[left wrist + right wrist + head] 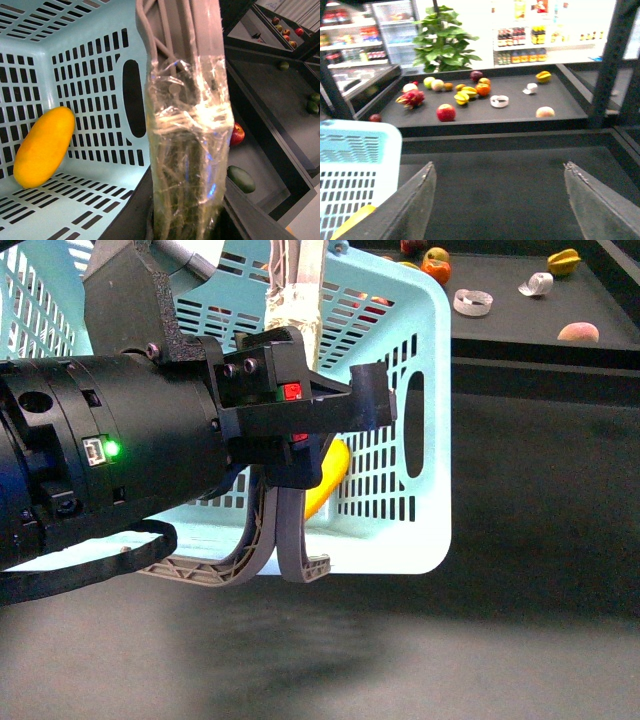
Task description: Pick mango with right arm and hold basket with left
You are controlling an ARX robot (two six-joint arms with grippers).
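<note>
The light-blue basket (420,530) hangs tilted above the dark table, lifted by its taped grey-brown handles (292,540). My left gripper (296,430), on the bulky black arm with the green light, is shut on those handles. In the left wrist view the tape-wrapped handles (187,150) run down between the jaws of the left gripper (185,220). The yellow mango (44,147) lies inside the basket (100,75) against a slotted wall, and a part of it shows in the front view (330,475). My right gripper (498,166) is open and holds nothing, over the dark table beside the basket's corner (360,165).
A black display tray (520,112) at the back holds a red apple (446,112), a dragon fruit (410,98), a peach (578,332), a white tape ring (472,302) and several small fruits. A dark green fruit (241,178) lies in a lower tray. Black frame posts (605,60) stand at the right.
</note>
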